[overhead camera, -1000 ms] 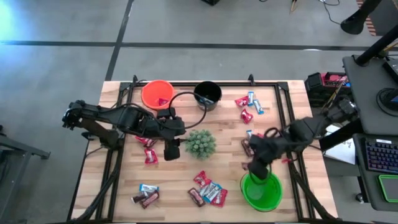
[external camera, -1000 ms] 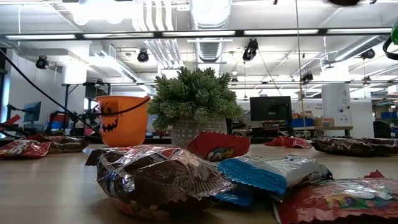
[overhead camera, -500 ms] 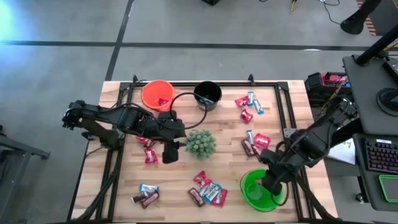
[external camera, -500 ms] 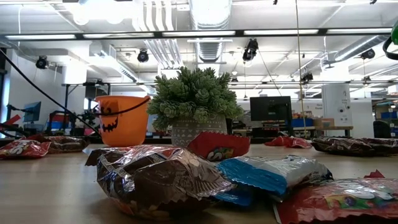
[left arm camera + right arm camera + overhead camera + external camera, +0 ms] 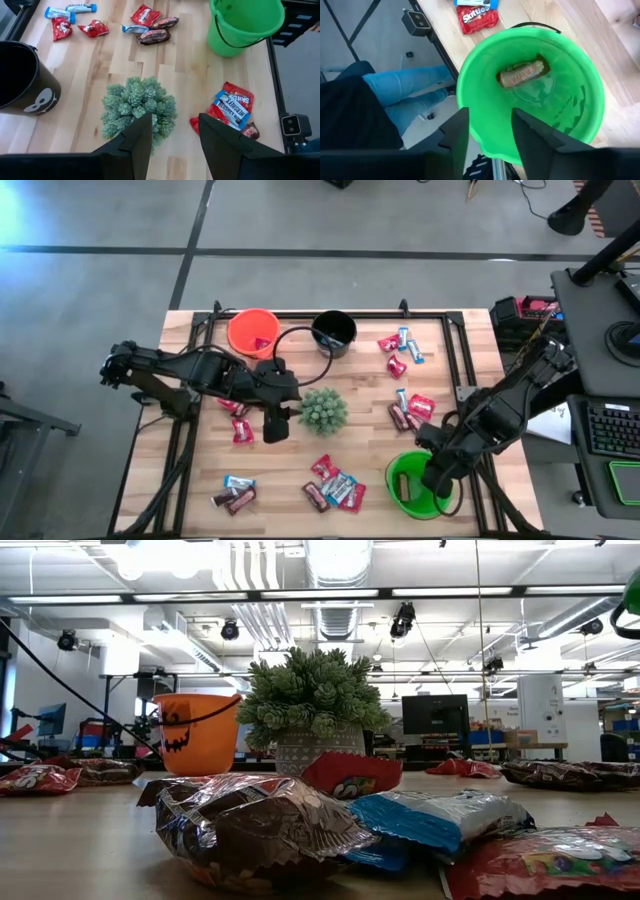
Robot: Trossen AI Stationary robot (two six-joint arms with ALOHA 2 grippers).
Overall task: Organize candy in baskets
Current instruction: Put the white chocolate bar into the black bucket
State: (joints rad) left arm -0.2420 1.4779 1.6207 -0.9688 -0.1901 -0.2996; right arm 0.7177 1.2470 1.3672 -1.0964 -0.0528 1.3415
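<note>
Three baskets stand on the table: orange (image 5: 252, 331) and black (image 5: 334, 333) at the far edge, green (image 5: 420, 488) at the near right. A brown candy (image 5: 522, 74) lies on the green basket's bottom. My right gripper (image 5: 490, 120) hangs open above that basket's rim (image 5: 432, 480), with nothing between its fingers. My left gripper (image 5: 272, 428) is open and empty, tilted down over the table just left of the plant (image 5: 323, 410). Loose candy (image 5: 242, 428) lies in groups at the far right (image 5: 398, 350), mid right (image 5: 410, 410), near centre (image 5: 333, 485), near left (image 5: 235, 497) and by the left arm.
The spiky green plant (image 5: 137, 107) stands at the table's middle, right in front of my left gripper. A red candy lies in the orange basket (image 5: 196, 732). A person's legs in jeans (image 5: 405, 95) show beyond the table's near right edge. A black frame rail runs along the table's sides.
My right gripper has swung from the candy at mid right toward the table's near right corner, over the green basket, and has let go of a brown candy, which now lies on the basket's bottom. My left arm has kept its place.
</note>
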